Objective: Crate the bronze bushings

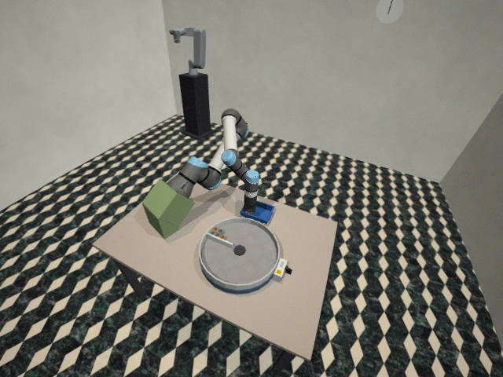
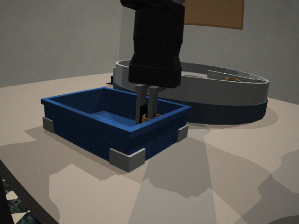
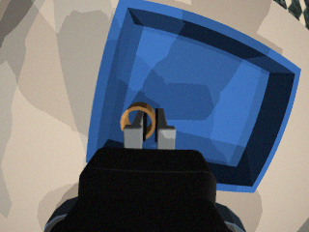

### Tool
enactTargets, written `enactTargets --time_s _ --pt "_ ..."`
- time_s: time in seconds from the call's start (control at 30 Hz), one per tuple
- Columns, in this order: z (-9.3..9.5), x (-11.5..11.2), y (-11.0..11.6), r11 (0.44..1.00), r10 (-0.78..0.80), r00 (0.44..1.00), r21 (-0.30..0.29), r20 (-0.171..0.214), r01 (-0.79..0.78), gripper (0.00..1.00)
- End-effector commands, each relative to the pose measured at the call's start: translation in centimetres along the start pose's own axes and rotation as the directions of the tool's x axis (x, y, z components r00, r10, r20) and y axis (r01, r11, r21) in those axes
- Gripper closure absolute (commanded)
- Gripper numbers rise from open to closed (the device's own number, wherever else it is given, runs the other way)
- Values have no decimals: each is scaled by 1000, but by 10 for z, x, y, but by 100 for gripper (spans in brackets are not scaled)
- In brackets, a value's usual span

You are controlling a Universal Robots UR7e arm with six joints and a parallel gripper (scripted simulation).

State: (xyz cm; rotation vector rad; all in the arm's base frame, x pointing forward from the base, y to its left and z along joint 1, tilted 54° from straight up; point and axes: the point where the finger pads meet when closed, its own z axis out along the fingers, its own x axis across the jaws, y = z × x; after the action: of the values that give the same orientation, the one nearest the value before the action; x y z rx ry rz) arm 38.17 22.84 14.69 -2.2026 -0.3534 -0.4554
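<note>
My gripper (image 2: 146, 113) reaches down inside the blue crate (image 2: 113, 118), near its corner closest to the turning table. It is shut on the wall of a bronze bushing (image 2: 148, 119), which sits low in the crate, mostly hidden by the crate's rim. In the wrist view the bronze bushing (image 3: 138, 120) shows as a ring pinched by the fingers over the blue crate (image 3: 193, 93). On the turning table (image 1: 238, 253), two bronze bushings (image 1: 219, 234) and a steel bushing (image 1: 213, 230) lie by a white divider bar at the far left edge.
A green block (image 1: 167, 208) stands on the table's left side, beside the arm's base. A small white control box (image 1: 280, 269) sits at the turning table's right rim. A dark pedestal with a grey arm (image 1: 195, 91) stands on the floor behind.
</note>
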Motion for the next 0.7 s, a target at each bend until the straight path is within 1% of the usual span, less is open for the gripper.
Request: enactTargets --time_s 0.0,0.4,0.43,0.67 --pt "3 0 0 1000 0 1000 -1 -1 0 100" --pt "3 0 0 1000 0 1000 -1 -1 0 100" --pt "3 0 0 1000 0 1000 -1 -1 0 58" --pt "3 0 0 1000 0 1000 -1 -1 0 58"
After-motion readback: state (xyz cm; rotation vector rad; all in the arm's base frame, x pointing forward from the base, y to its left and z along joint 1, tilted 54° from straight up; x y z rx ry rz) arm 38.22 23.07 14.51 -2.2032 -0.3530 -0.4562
